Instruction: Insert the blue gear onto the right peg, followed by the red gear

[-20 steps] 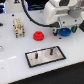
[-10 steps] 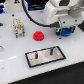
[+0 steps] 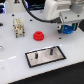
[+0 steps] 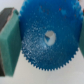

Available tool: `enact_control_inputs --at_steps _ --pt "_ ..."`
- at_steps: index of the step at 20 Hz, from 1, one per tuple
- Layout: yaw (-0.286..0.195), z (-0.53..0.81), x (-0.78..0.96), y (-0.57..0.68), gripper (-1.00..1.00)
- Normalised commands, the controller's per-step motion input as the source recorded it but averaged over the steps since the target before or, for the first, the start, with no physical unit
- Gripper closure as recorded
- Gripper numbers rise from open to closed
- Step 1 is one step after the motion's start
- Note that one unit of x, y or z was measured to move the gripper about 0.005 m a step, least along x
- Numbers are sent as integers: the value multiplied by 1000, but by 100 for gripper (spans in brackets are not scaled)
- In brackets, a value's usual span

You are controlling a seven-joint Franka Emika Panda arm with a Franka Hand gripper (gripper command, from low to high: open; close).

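Observation:
The blue gear fills the wrist view, its toothed rim held between teal finger pads. My gripper is shut on it and hangs above the table, toward the exterior view's right and beyond the plate. Only part of the blue gear shows there. The red gear lies flat on the white table, left of the gripper. The grey black-edged plate sits nearer the front and carries the right peg, a dark upright pin, plus a slimmer pin.
A beige fixture stands at the back on the exterior view's left. A dark cable runs to the white arm. The table's front edge lies just below the plate.

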Motion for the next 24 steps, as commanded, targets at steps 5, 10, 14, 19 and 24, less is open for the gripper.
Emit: enact_control_inputs --at_steps 5,10,14,19,24 --pt "0 389 465 -370 100" --pt "0 351 580 -330 100" --pt "0 370 640 -322 100" --pt "0 383 642 -283 100" --pt "0 321 666 -294 100"
